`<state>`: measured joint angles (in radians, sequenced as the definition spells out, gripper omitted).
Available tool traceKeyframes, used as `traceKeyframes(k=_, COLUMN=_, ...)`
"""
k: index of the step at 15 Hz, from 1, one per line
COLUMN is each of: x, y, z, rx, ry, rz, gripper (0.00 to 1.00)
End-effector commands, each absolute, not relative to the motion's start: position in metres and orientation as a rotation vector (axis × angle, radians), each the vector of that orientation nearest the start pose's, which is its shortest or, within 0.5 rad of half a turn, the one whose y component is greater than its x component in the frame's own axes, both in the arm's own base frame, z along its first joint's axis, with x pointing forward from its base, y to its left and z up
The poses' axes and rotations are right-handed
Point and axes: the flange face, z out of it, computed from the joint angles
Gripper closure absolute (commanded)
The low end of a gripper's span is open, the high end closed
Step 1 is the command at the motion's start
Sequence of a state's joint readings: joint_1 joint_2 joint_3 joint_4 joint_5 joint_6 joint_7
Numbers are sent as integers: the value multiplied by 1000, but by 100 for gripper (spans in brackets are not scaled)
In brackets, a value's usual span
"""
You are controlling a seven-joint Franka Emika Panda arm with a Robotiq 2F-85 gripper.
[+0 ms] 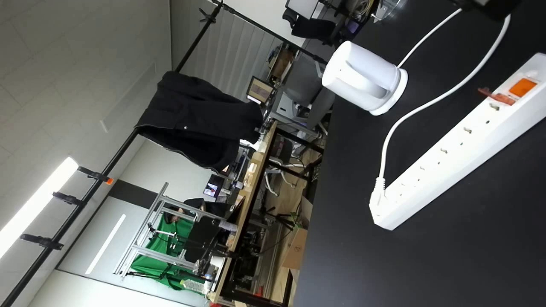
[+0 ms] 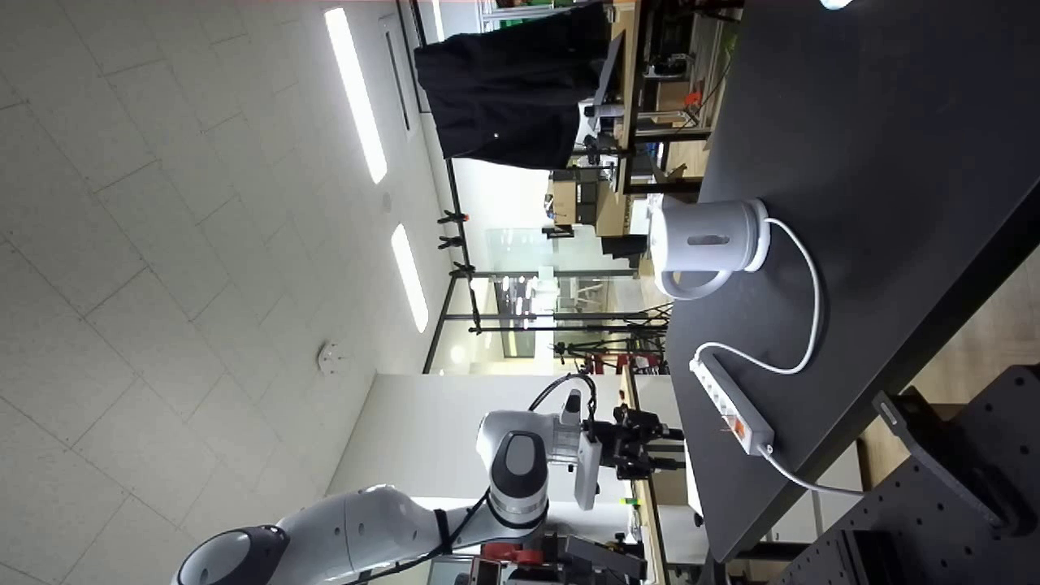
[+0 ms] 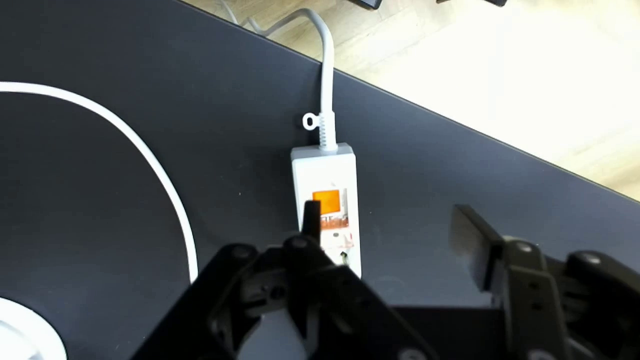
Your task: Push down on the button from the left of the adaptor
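Note:
The adaptor is a long white power strip (image 1: 453, 154) lying on the dark table; it also shows in an exterior view (image 2: 723, 398) and in the wrist view (image 3: 325, 167). An orange button (image 3: 330, 201) sits at its cord end, beside a reddish translucent tag; the button also shows in both exterior views (image 1: 523, 87) (image 2: 738, 428). My gripper (image 3: 385, 220) is open and empty. It is above the strip, apart from it. In the wrist view the left finger covers the button's lower left corner and part of the strip. The gripper (image 2: 671, 449) also shows in an exterior view.
A white kettle (image 1: 367, 76) stands on the table; it also shows in an exterior view (image 2: 707, 236). Its white cord (image 1: 439, 98) curves across the table to a plug (image 1: 378, 196) in the strip's far end. The strip's cord (image 3: 327, 90) runs over the table edge.

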<state>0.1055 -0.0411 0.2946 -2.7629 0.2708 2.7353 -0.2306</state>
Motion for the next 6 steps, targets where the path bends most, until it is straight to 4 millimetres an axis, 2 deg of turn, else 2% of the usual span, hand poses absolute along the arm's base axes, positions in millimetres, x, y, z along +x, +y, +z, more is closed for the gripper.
traceKeyframes(k=1, x=363, y=140, z=230, rx=-2990, ry=-575, rz=-10, gripper=26)
traceKeyframes(k=4, x=362, y=141, z=227, rx=-2988, ry=-582, rz=-1, gripper=7)
traceKeyframes(k=6, x=362, y=142, z=226, rx=-2987, ry=-583, rz=4, gripper=7)
